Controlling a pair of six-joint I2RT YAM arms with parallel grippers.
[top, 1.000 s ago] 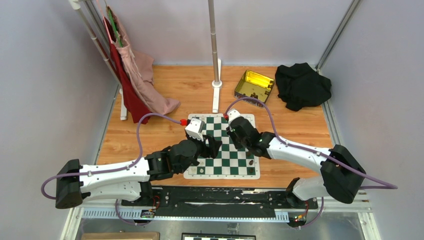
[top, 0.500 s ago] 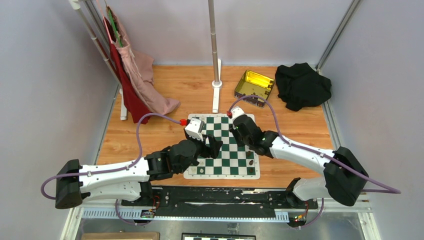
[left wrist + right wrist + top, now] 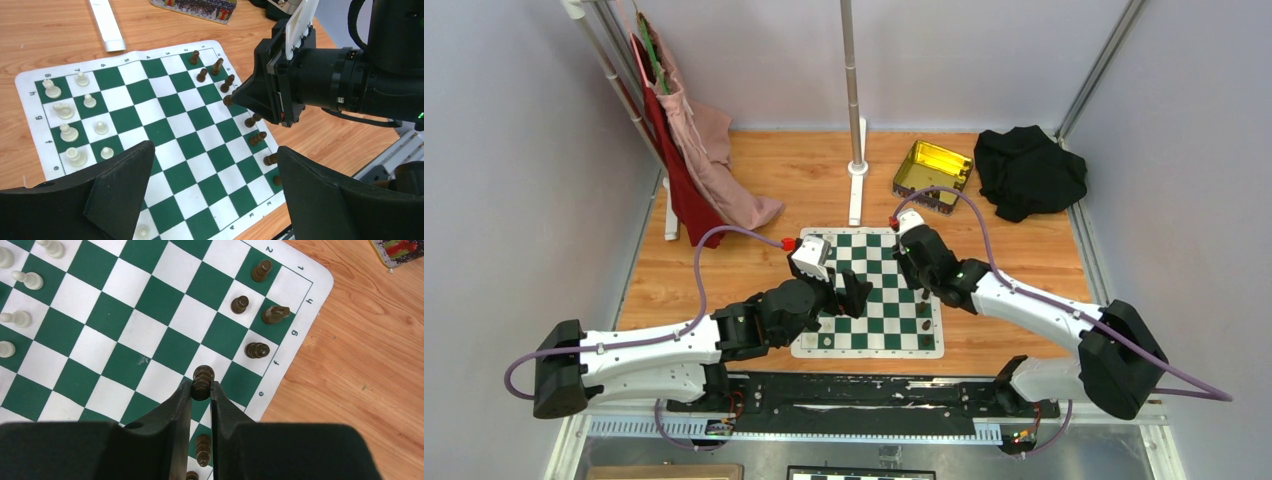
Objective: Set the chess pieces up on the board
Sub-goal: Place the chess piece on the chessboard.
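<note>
Chess pieces (image 3: 257, 349), dark brown, stand along the right edge of the board (image 3: 150, 315), which lies flat on the desk (image 3: 360, 365). One more dark piece (image 3: 203, 376) is pinched by its head between the right fingers (image 3: 184, 400), which are closed to a narrow gap. It is upright, long axis vertical, over a white square beside the e/f marks. Can't tell if its base touches the board. Likely next move is further right, toward the board's edge, then release. Left fingers (image 3: 125, 175) are spread wide and hold nothing, over mid-board, farther from the dark side. Cream figures (image 3: 20, 317) line the opposite edge.
</note>
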